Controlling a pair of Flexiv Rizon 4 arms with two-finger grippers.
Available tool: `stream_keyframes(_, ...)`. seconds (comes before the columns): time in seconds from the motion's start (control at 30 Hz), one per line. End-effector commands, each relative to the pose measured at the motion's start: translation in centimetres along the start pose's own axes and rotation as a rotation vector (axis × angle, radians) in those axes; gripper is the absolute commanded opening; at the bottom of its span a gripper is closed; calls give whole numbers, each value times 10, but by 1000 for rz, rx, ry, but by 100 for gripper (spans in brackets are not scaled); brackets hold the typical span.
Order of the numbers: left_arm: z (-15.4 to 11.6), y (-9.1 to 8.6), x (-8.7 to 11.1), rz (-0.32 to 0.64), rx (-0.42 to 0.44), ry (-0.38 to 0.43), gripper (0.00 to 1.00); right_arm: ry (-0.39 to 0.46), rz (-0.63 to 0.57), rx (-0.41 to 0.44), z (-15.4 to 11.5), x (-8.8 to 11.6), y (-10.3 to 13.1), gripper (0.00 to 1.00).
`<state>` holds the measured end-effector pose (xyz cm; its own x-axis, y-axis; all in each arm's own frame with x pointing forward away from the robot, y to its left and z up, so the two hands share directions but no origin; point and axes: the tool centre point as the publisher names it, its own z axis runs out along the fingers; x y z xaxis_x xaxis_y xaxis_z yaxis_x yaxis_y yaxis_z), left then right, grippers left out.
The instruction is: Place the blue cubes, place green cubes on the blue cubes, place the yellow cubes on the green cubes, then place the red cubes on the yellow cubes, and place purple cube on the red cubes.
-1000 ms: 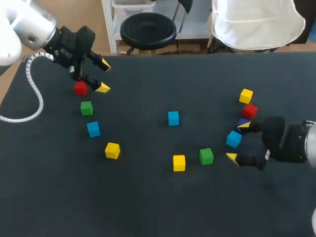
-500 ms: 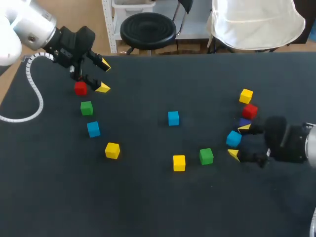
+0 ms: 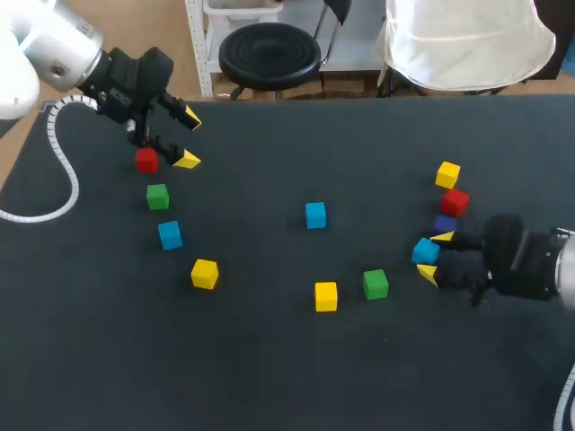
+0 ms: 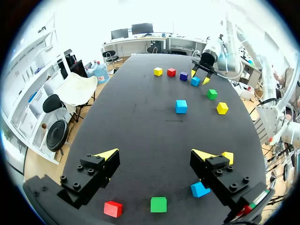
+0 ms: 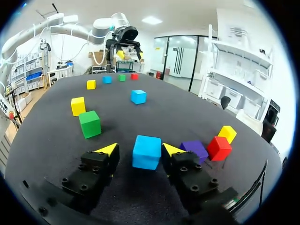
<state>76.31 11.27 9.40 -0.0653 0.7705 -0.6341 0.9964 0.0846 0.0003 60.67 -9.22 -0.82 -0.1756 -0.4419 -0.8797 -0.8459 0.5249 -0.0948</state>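
Right gripper (image 5: 140, 150): my fingers are apart and low over the table on my right side. I am not squeezing anything.
Right blue cube (image 5: 146, 151): it sits on the table between my right fingers. One finger is right up against it. The other finger has a small gap, so I am not holding it.
Purple cube (image 5: 194, 149): it is just beside the right blue cube, outside my right fingers.
Right red cube (image 5: 219, 147): it is next to the purple cube. I cannot tell if they touch.
Right yellow cube (image 5: 227, 133): it is just past the right red cube, farther from me.
Right green cube (image 3: 375, 284): it is near my right gripper, on the side away from the purple cube.
Front yellow cube (image 3: 325, 295): it is just beside the right green cube.
Middle blue cube (image 3: 314, 215): it sits alone in the middle of the table.
Left gripper (image 3: 187, 139): my fingers are wide open with nothing in them. They hang over the far left part of the table.
Left red cube (image 3: 146, 161): it is just beside my left gripper.
Left green cube (image 3: 157, 197): it is near the left red cube, closer to me.
Left blue cube (image 3: 170, 234): it comes next in that line.
Left yellow cube (image 3: 204, 274): it is the last in that line and the closest to me.
Table (image 3: 269, 377): it is dark, and all eleven cubes sit right on it.
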Motion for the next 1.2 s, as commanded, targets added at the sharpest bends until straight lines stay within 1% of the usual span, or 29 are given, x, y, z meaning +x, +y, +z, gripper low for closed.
stream_keyframes(0.03,0,-1,0,0,-3,0,100,-9,2,-9,1,2,-5,50)
stream_keyframes(0.17,0,-1,0,0,-3,0,100,-11,-5,-16,2,0,-7,50)
stream_keyframes(0.2,0,-1,0,0,-3,0,100,-10,-7,-17,2,-1,-7,53)
stream_keyframes(0.63,0,-1,0,0,-3,0,100,17,-21,-25,4,-4,-15,45)
stream_keyframes(0.7,0,-1,0,0,-3,0,100,22,-24,-30,5,-4,-16,42)
stream_keyframes(0.83,0,-1,0,0,-3,0,100,35,-20,-38,7,-1,-17,41)
stream_keyframes(0.97,0,-1,0,0,-3,0,100,37,-20,-41,7,-1,-17,30)
stream_keyframes(1.0,0,-1,0,0,-3,0,100,37,-26,-40,6,-2,-17,25)
stream_keyframes(1.1,0,-1,0,0,-3,0,100,45,-48,-50,2,-8,-16,14)
stream_keyframes(1.17,0,-1,0,0,-3,0,100,49,-55,-66,-1,-12,-16,2)
stream_keyframes(1.2,0,-1,0,0,-3,0,100,54,-62,-72,-2,-14,-15,0)
